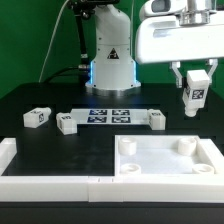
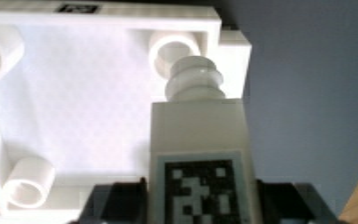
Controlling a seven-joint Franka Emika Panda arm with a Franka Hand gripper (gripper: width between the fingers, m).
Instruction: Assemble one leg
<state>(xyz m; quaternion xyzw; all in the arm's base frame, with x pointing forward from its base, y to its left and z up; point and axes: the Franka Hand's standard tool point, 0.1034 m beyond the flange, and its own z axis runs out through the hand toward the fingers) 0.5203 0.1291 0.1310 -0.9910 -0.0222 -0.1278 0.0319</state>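
My gripper (image 1: 193, 80) is shut on a leg (image 1: 194, 95), a white chunky block with a black-and-white tag, held in the air at the exterior view's right, above the large white tray-like part (image 1: 168, 158). In the wrist view the held leg (image 2: 201, 120) points its ribbed screw end at the tray part (image 2: 87, 100), near a round corner socket (image 2: 171, 47). The black fingers (image 2: 119, 200) press on both sides of the leg. Three more legs lie on the table: one (image 1: 36, 117) at the left, one (image 1: 67, 124) beside it, one (image 1: 156, 120) right of the marker board.
The marker board (image 1: 110, 115) lies flat in front of the robot's white base (image 1: 111, 70). A white L-shaped fence (image 1: 40, 180) runs along the front left of the black table.
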